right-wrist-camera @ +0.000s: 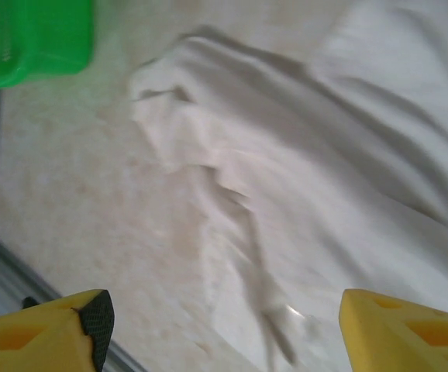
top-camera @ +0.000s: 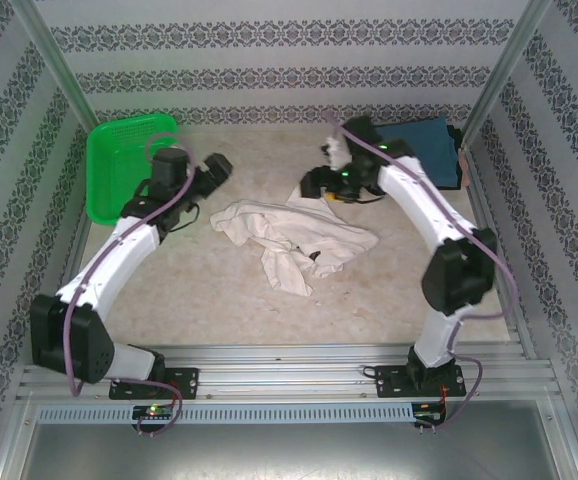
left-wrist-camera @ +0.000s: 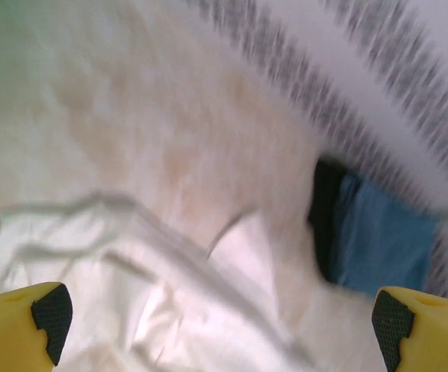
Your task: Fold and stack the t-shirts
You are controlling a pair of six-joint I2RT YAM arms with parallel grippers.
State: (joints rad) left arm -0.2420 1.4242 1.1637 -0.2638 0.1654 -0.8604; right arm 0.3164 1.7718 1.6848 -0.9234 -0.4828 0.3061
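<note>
A cream-white t-shirt [top-camera: 294, 240] lies crumpled in the middle of the table. At the back right corner sits a folded teal-blue t-shirt [top-camera: 419, 145], and a black t-shirt edge [left-wrist-camera: 326, 221] shows at the left side of the blue cloth [left-wrist-camera: 387, 240]. My left gripper [top-camera: 215, 168] hovers open just off the white shirt's left end; its yellow fingers [left-wrist-camera: 22, 325] stand far apart over the white cloth [left-wrist-camera: 131, 279], holding nothing. My right gripper [top-camera: 321, 186] is open above the shirt's far right edge, and the white cloth [right-wrist-camera: 325, 155] lies loose below it.
A green mesh basket [top-camera: 129, 165] stands at the back left, its corner also in the right wrist view [right-wrist-camera: 30, 35]. Patterned walls close in the table on three sides. An aluminium rail [top-camera: 289, 360] runs along the near edge.
</note>
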